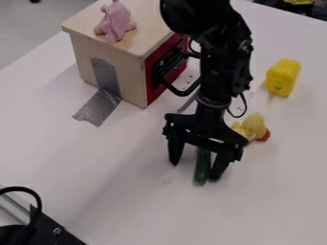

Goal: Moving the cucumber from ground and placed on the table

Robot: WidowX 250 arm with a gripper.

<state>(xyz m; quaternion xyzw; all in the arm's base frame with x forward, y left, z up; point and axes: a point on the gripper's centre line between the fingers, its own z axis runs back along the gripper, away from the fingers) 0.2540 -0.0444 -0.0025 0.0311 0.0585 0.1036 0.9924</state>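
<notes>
My gripper hangs low over the white tabletop, right of the view's middle, with its two fingers spread open. The dark green cucumber lies on the white surface between them, nearer to the finger on the right. Its upper end is hidden under the gripper body, while the lower end shows.
A wooden box with a red front stands at the upper left, taped down, with a pink plush toy on top. Right of the gripper lies a yellow plush duck. Farther right stands a yellow toy. Black equipment occupies the lower left corner.
</notes>
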